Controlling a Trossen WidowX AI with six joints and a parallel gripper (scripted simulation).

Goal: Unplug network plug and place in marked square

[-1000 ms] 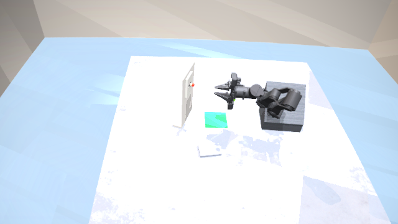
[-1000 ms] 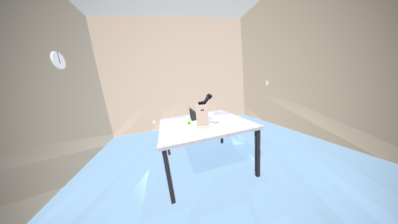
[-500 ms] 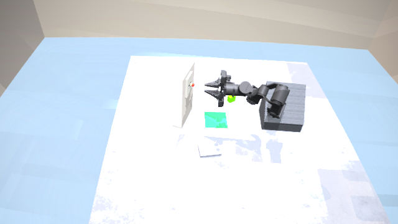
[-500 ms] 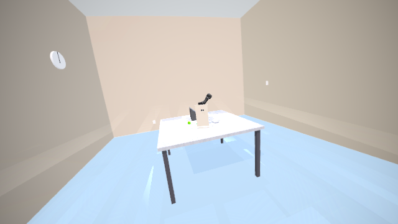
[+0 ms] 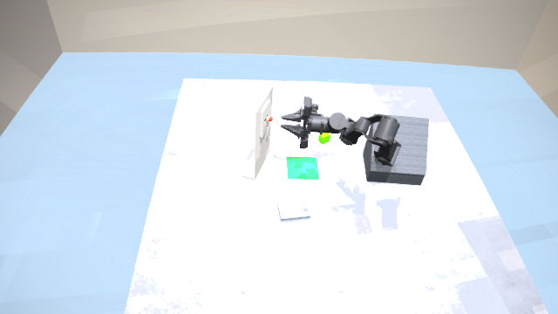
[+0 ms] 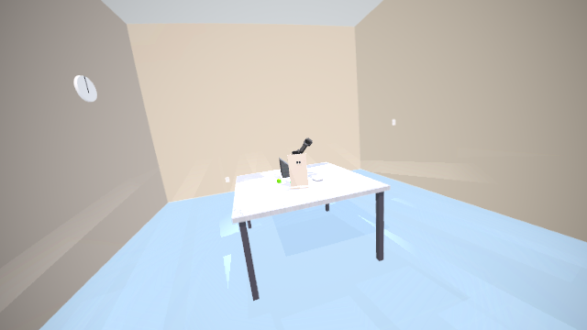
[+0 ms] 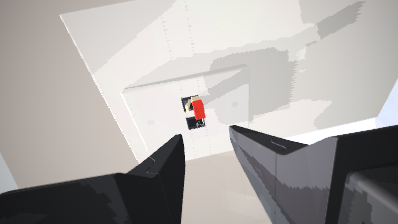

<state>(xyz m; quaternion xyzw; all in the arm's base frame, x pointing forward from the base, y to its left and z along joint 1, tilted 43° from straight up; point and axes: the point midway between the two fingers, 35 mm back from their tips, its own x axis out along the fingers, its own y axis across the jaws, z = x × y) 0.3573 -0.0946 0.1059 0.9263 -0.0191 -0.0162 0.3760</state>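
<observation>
The upright panel (image 5: 258,163) (image 6: 299,176) (image 7: 280,35) stands on the table, with a raised socket plate (image 7: 165,115) on its face. The plate has two dark openings side by side. The plug (image 7: 198,109) (image 5: 270,119) sits in one of them; its red part sticks out and a small yellowish part shows beside it. I cannot tell which part is the tab. My gripper (image 5: 282,121) (image 7: 206,136) is open and empty, a short way in front of the panel, with its fingers apart and not touching the plug. The marked green square (image 5: 302,168) lies on the table between panel and arm base.
A bright green block (image 5: 324,138) (image 6: 279,181) lies on the table below the arm. A flat white slab (image 5: 295,211) (image 6: 317,179) lies beyond the marked square, on the side away from the arm. The dark arm base block (image 5: 411,148) is at the right in the top view.
</observation>
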